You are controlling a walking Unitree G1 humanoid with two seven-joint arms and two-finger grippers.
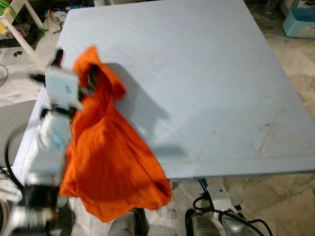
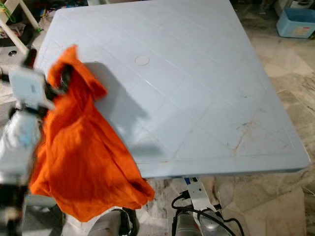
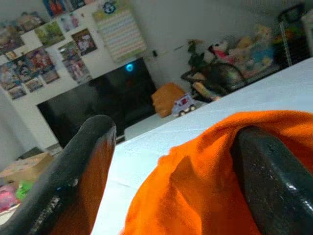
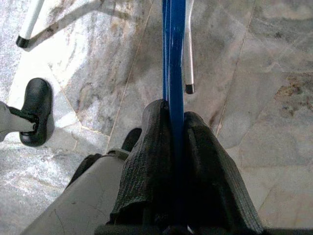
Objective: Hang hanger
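Left claw (image 3: 176, 161) spread, draped in orange cloth (image 1: 110, 152)

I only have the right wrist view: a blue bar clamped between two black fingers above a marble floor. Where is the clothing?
Observer: An orange cloth hangs off the near edge of the light blue table, carried by the left pincer.
Operator: Is that pincer closed on it?
Observer: No. In the left wrist view its fingers stand wide apart, with the fabric draped over one of them.
Operator: Where is my arm relative to the table?
Observer: The right pincer is low, below the table's near edge. A bit of the blue hanger peeks out just under that edge.
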